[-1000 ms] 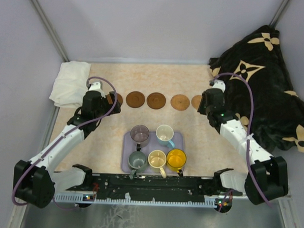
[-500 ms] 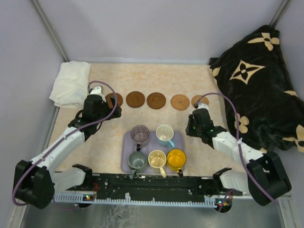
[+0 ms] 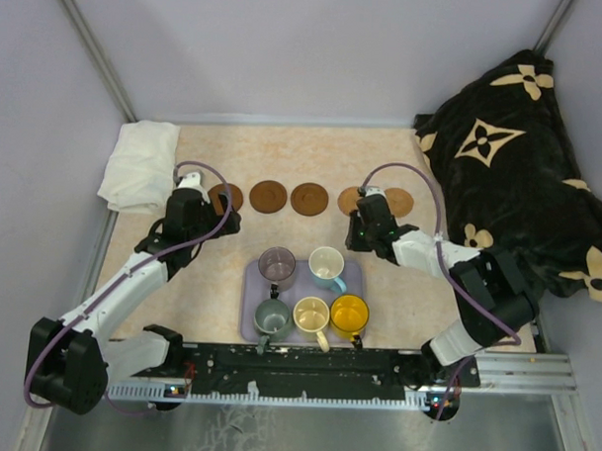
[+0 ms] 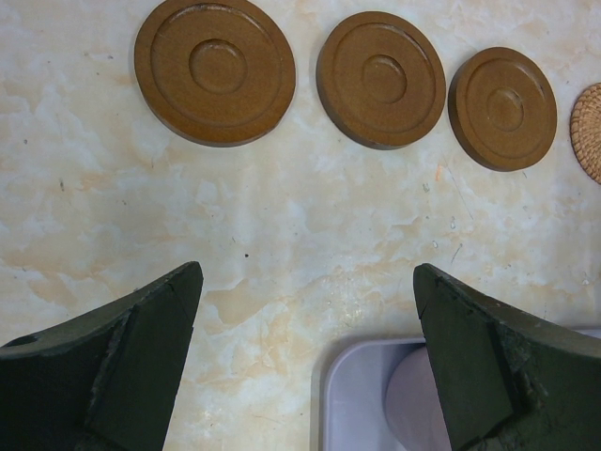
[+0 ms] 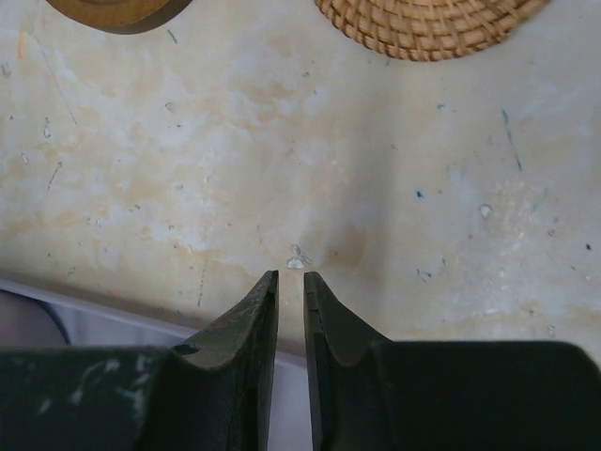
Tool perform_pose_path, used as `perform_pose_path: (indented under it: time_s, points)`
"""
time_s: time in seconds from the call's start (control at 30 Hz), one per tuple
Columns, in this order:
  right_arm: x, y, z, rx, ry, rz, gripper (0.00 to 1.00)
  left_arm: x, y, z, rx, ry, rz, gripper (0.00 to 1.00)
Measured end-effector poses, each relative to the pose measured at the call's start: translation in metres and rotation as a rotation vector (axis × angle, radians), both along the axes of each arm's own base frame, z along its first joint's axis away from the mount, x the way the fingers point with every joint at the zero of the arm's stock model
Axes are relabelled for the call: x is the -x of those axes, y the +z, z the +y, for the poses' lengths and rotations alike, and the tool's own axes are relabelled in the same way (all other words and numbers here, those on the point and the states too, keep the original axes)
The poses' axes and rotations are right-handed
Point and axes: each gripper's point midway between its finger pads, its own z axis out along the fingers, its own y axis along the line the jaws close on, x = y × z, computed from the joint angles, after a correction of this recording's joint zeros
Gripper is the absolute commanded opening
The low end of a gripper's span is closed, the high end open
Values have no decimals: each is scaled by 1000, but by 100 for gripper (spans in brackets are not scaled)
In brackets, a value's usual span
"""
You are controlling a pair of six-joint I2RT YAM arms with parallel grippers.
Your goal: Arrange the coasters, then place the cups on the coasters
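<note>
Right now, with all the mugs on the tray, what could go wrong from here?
1. The mugs stand packed together on the tray; the wide-open left claw, near the purple mug, could knock its neighbours when reaching in.
2. The right claw, nearly shut, hangs close to the woven coaster; a low sweep could push it out of the row.

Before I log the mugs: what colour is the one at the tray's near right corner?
Orange-yellow mug, clearest in the top view.
</note>
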Motion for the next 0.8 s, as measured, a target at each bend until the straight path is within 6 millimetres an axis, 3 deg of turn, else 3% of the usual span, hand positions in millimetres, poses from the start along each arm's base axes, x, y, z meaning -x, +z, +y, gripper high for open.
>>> perform_pose_path:
  time_s: [0.3, 0.8]
  points:
    - [3, -21, 14, 33, 40, 39, 18, 1, -10, -1, 14, 11, 20, 100]
    - [16, -24, 32, 41, 53, 1, 17, 1, -10, -3, 30, 13, 18, 100]
